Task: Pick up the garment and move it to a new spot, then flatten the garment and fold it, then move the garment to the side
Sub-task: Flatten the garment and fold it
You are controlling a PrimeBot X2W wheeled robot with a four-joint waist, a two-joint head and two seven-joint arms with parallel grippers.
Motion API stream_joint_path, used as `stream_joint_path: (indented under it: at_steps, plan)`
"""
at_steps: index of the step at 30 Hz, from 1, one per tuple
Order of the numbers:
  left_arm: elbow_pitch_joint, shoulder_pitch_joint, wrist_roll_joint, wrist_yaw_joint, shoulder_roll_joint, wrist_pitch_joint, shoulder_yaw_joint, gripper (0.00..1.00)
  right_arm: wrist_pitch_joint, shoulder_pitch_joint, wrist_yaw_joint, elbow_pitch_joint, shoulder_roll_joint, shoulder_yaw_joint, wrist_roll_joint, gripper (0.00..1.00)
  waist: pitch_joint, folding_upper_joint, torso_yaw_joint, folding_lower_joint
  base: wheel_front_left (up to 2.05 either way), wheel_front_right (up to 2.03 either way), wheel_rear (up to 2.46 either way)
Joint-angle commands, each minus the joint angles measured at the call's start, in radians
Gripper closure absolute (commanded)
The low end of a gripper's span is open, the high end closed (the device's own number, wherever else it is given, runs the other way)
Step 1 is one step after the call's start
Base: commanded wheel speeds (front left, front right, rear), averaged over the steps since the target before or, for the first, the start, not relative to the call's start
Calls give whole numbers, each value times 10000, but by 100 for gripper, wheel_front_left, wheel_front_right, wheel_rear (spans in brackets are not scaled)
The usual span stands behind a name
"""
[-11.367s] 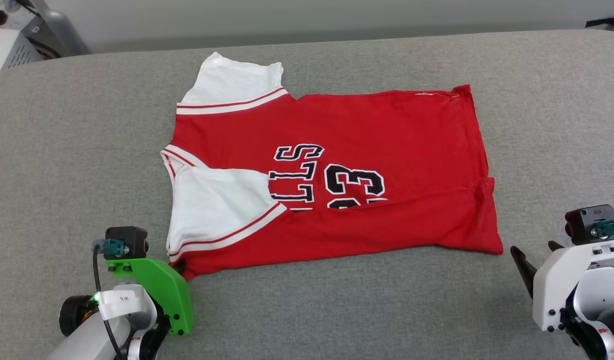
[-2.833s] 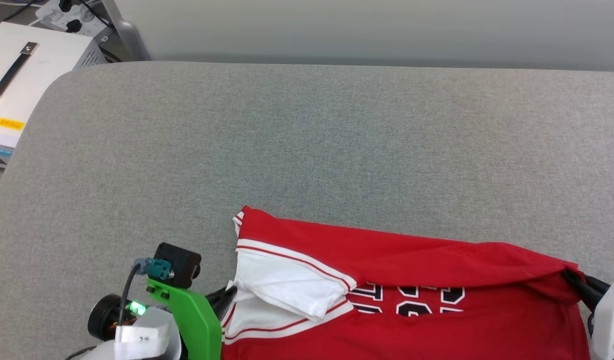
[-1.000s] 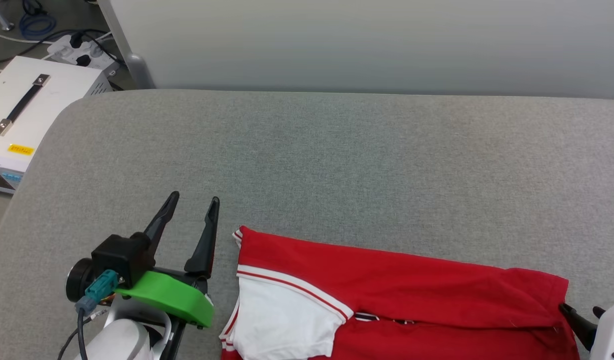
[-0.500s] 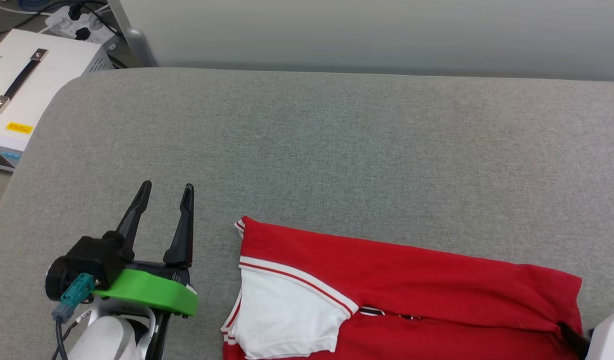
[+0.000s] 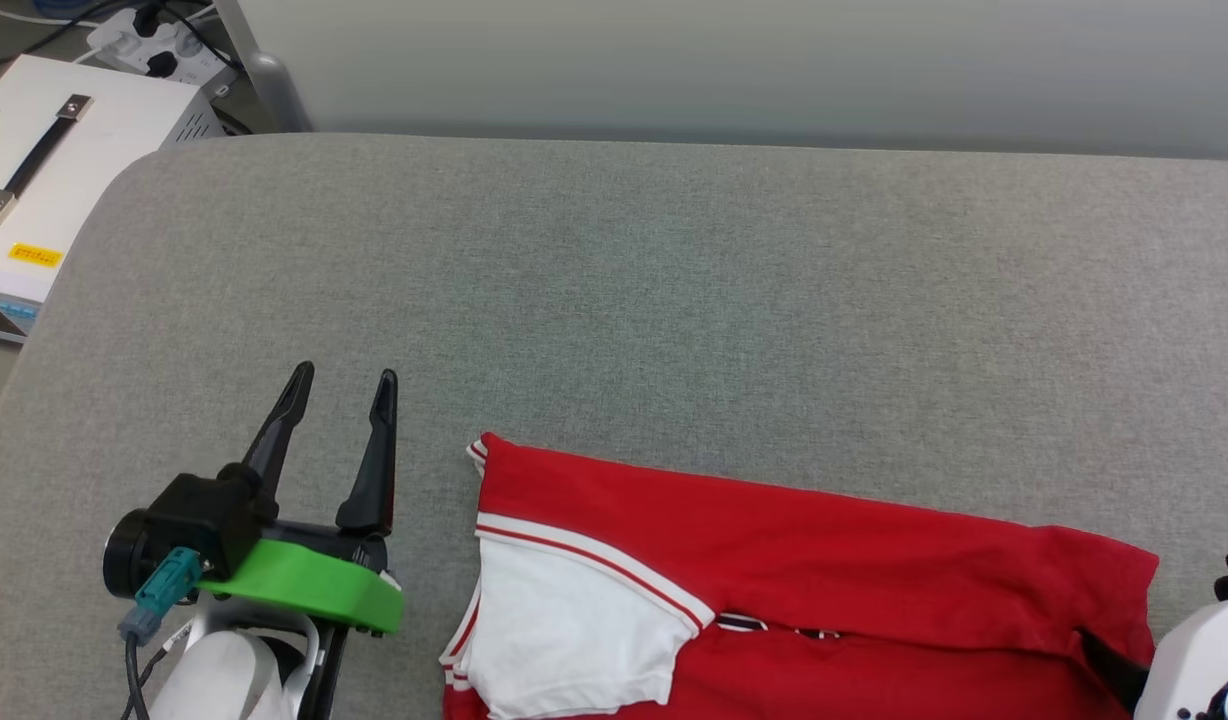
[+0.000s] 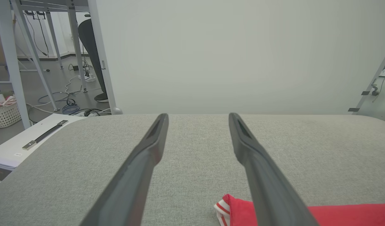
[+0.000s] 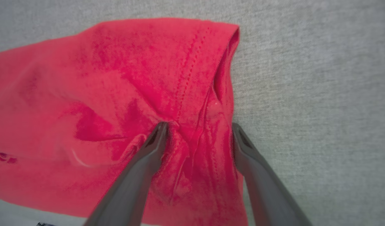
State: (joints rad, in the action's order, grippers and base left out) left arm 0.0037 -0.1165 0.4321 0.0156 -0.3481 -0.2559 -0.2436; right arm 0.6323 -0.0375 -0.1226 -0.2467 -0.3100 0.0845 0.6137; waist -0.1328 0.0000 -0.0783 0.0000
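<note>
On the grey padded surface (image 5: 674, 300), head view: the garment (image 5: 824, 540) lies low in frame, centre to right, bottom part cut off by the frame edge. It's folded lengthwise into a long band. Plain red panel on top, white short sleeve at its left end with red-white striped trim, striped collar corner poking out at the top-left tip. A sliver of black-and-white print peeks out under the fold line. The left pincer (image 5: 344, 372) sits just left of the collar end, not touching cloth, fingers spread and empty, tips pointing away from the robot. One dark finger of the right arm shows at the garment's right end, by the lower right corner. White box with black handle (image 5: 54, 150) is off the surface, top left.

Left wrist view: left pincer (image 6: 197, 115) wide open, nothing between the fingers, bare surface (image 6: 195, 175) below. Garment (image 6: 236, 208) corner, red with striped trim, at the bottom edge beside the right-hand finger. Pale wall beyond, cables and a white basket (image 6: 4, 114) on the floor at left.

Right wrist view, a bit blurred: right pincer (image 7: 198, 125) open, fingers straddling a rumpled fold at the garment's (image 7: 117, 78) hem corner. Cloth lies between the fingers and isn't pinched. All red here, stitch lines along the hem, creases running toward the fingers. Grey surface (image 7: 305, 94) to the right.
</note>
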Motion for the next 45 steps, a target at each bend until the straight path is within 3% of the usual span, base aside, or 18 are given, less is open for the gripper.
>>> stream_joint_path:
  at_steps: [1, 6, 7, 8, 9, 10, 20, 33, 36, 45]
  plan:
    - [75, 215, -110, -89, 71, -58, 78, 0, 85, -54, -81, -280, 459, -510, 193, 0, 44, 0, 36, 0, 0, 0, 0]
    - [210, 244, -249, -262, 191, -58, 130, 0, -43, -21, -81, -467, 421, -951, 388, 3, 163, 0, 68, 0, 0, 0, 0]
    - [243, 248, -272, -297, 211, -58, 138, 0, -93, 2, -81, -515, 406, -1002, 425, 55, 190, 0, 71, 0, 0, 0, 0]
    - [268, 255, -288, -323, 224, -58, 144, 0, -156, 23, -81, -551, 379, -1027, 439, 68, 213, 0, 74, 0, 0, 0, 0]
    - [297, 263, -305, -352, 240, -58, 154, 0, -238, 46, -81, -604, 328, -1050, 439, 93, 238, 0, 75, 0, 0, 0, 0]
    - [319, 270, -318, -374, 251, -58, 161, 0, -304, 58, -81, -639, 278, -1083, 434, 100, 259, 0, 74, 0, 0, 0, 0]
    - [496, 398, -416, -529, 353, -58, 212, 0, -1264, 214, -81, -948, -319, -993, 353, 100, 506, 0, 131, 0, 0, 0, 0]
    - [648, 380, -487, -629, 524, -59, 191, 0, -2282, 804, -81, -1888, -1219, 703, -1094, 100, 662, 0, 135, 0, 0, 0, 0]
    - [674, 426, -501, -635, 598, -59, 213, 0, -2243, 699, -81, -1701, -1122, 738, -1075, 100, 754, 0, 117, 0, 0, 0, 0]
    - [736, 619, -537, -700, 872, -59, 357, 0, -1294, -37, -81, 371, -639, 385, -795, 100, 1104, 0, 120, 0, 0, 0, 0]
